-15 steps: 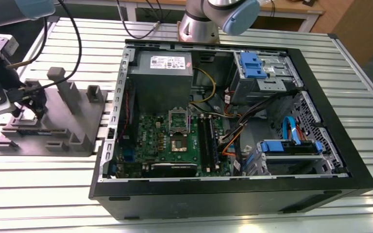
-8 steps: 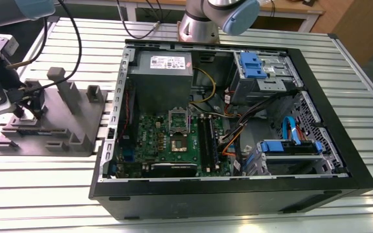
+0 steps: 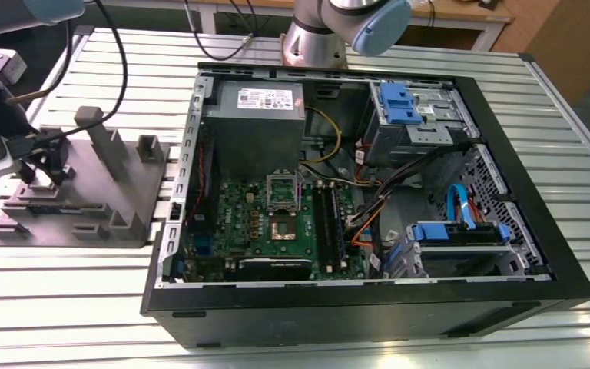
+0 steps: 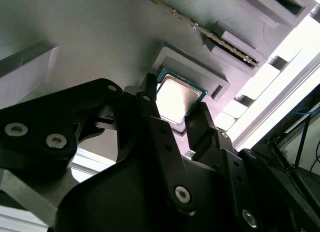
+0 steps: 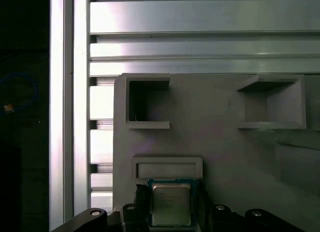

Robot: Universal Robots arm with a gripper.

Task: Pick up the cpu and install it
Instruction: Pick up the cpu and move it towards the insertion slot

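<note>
The cpu, a small square chip with a silvery top and a thin blue-green rim, lies between my two black fingers in both wrist views. One finger touches one edge and the other finger touches the opposite edge. My gripper is shut on it, right at a shallow square recess of the grey fixture. In the exterior view my gripper hangs over that fixture at the exterior view's left. The dark socket on the green motherboard stands with its metal frame hinged up.
The open black computer case lies on the slatted aluminium table. It holds a grey power supply, blue drive brackets and loose cables. The fixture has tall posts and more pockets. The arm's base stands behind the case.
</note>
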